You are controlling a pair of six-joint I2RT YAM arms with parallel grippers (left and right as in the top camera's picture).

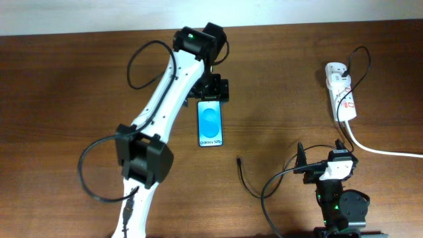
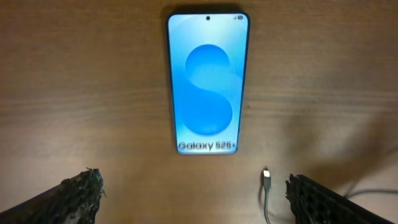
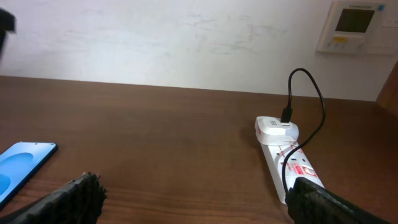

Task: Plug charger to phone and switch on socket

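2 tools with fingers spread, both empty; the charger (image 2: pixel 266 180) lies unplugged near the phone (image 1: pixel 211 123).
The phone lies flat on the tabletop (image 1: pixel 66 79), blue screen up. The left tool (image 2: pixel 194 183) hangs above it, touching nothing. The charger's small plug tip rests on the wood just off the phone's text-end corner, apart from it, and its thin black cable curls away toward the right tool (image 1: pixel 322 153), which stands well apart from the phone. The socket (image 1: pixel 342 89) lies far from the phone, a white adapter plugged into it.
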